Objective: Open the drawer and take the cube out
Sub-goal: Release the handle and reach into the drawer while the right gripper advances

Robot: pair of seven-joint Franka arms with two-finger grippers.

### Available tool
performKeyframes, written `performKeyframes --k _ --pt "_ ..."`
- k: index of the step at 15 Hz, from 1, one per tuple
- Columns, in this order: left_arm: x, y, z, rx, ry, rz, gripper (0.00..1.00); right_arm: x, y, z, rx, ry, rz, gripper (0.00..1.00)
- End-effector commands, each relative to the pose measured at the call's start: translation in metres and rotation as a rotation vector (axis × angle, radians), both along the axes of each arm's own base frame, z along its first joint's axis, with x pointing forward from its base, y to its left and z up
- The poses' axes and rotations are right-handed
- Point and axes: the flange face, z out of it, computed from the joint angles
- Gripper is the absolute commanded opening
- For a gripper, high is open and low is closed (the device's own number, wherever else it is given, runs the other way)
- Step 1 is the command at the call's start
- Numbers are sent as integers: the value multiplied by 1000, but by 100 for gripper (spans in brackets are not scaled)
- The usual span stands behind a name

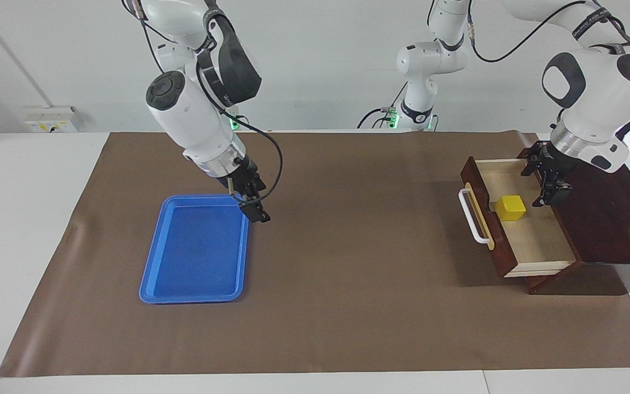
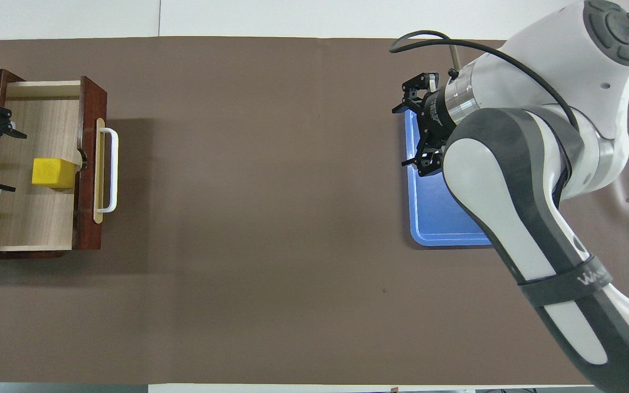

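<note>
The dark wooden drawer [image 1: 534, 241] [image 2: 30, 218] stands pulled out of its cabinet [image 1: 605, 208], its white handle [image 1: 471, 216] [image 2: 108, 169] toward the table's middle. The yellow cube [image 1: 511, 207] [image 2: 52, 172] rests on the pale floor inside, against the front panel. My left gripper [image 1: 542, 183] [image 2: 15, 162] hangs open over the drawer's cabinet end, beside the cube and apart from it. My right gripper [image 1: 255, 205] [image 2: 402, 136] is open and holds nothing, over the rim of the blue tray.
A blue plastic tray [image 1: 194, 251] [image 2: 429, 218] lies on the brown mat [image 1: 348, 273] toward the right arm's end. In the overhead view the right arm covers much of the tray.
</note>
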Motion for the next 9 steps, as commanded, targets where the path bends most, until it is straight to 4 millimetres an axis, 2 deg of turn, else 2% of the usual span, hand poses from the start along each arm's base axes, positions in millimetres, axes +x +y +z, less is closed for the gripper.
performKeyframes --k 1,4,6,9 --pt "-8 6 -15 -1 -39 34 100 31 39 -9 32 57 -22 98" --pt "-4 7 -27 3 -74 33 100 45 76 -12 44 78 31 98" --pt "0 8 -37 2 -74 40 100 38 102 -17 48 70 57 98" --pt "-1 10 -48 1 -72 55 100 32 114 -28 61 59 54 98"
